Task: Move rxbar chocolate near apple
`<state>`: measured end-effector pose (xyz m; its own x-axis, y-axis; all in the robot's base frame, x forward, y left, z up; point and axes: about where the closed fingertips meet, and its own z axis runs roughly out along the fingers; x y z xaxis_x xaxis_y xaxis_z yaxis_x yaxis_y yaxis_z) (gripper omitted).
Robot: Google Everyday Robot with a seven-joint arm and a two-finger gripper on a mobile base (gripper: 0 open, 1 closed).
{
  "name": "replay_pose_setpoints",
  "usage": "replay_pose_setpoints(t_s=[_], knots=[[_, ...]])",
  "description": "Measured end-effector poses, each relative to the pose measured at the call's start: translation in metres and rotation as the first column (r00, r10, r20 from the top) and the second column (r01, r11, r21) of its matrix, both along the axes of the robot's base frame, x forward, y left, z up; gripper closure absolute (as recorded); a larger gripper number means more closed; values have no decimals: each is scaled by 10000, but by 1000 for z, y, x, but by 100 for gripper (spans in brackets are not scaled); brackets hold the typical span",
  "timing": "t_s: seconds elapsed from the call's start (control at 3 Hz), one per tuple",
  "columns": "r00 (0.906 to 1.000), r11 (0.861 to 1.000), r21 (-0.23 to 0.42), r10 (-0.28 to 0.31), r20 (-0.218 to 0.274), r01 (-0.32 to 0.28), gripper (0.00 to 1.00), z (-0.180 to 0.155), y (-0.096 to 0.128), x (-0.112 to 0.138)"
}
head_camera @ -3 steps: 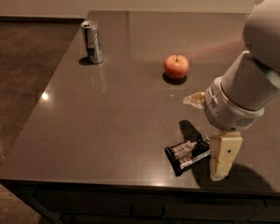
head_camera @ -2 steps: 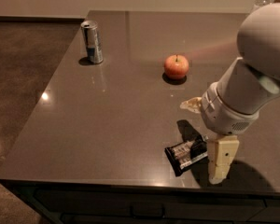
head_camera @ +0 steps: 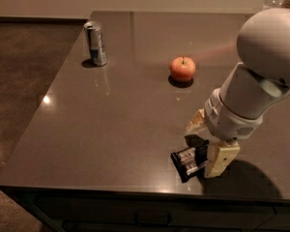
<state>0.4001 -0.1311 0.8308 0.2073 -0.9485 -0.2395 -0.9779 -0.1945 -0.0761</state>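
White arm [head_camera: 261, 81] angled down from upper right, gripper [head_camera: 209, 161] pointing downward, low in the right foreground.

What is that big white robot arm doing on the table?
The robot arm has its tool down at the rxbar chocolate, which lies near the front edge of the table. The apple sits farther back, apart from the bar. A drink can stands at the far left. The bar is not yet near the apple.
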Motion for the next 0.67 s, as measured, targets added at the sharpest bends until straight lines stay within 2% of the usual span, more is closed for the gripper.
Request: replay_pose_setpoints(t_s=[0.33, 0.67], knots=[[9999, 10000, -45, 14, -136, -14, 61, -1, 0, 0], [9999, 10000, -50, 10, -153, -11, 93, 3, 0, 0]])
